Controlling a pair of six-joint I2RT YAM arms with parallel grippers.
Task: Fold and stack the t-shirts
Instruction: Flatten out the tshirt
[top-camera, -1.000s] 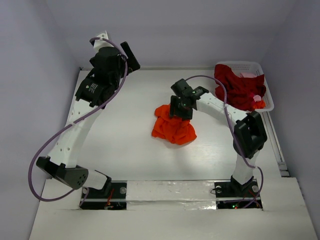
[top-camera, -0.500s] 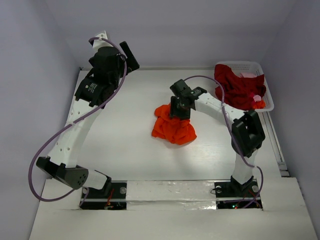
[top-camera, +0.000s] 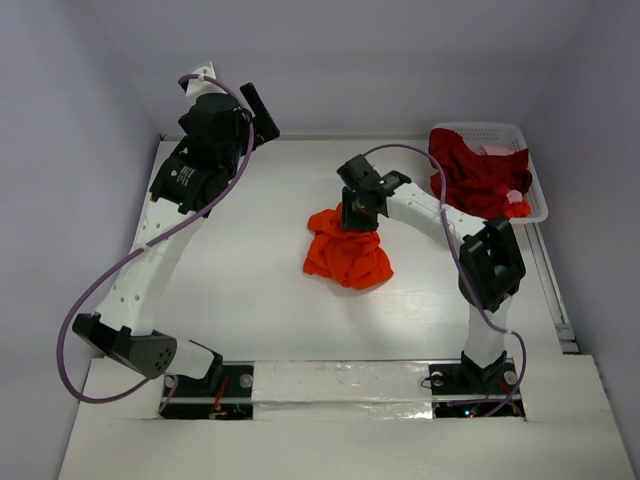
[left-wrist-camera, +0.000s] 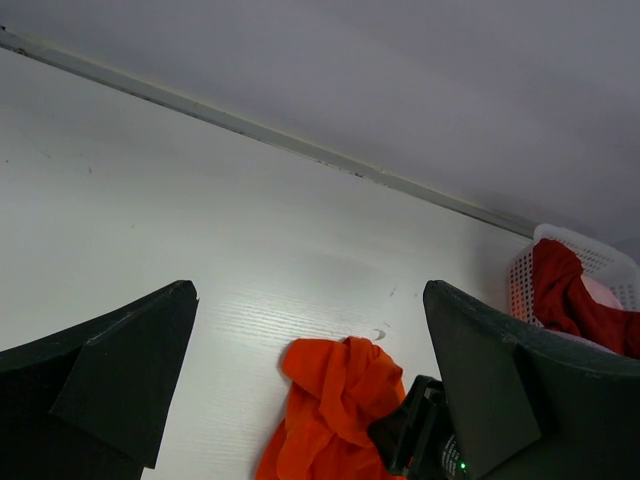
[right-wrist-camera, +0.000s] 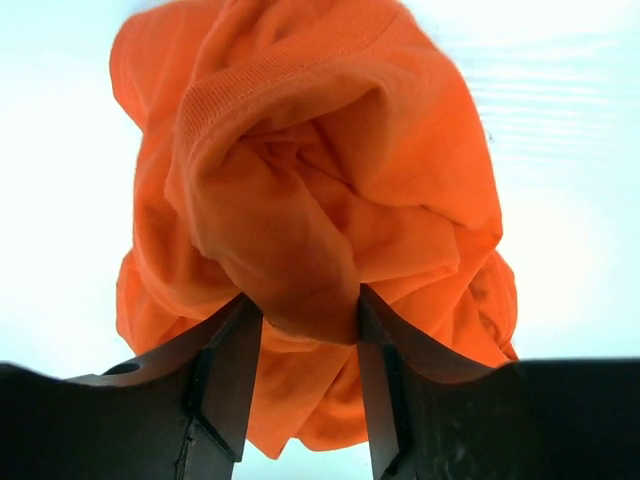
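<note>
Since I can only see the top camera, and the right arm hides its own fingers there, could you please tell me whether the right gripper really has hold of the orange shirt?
Observer: Yes. In the right wrist view the right gripper is shut on a bunched fold of the orange shirt, with the cloth pinched between both fingers.
Operator: Thank you. And is the left gripper carrying anything?
Observer: No. The left wrist view shows the left gripper wide open with nothing in it, only the table and the orange shirt lying on it in the gap.
</note>
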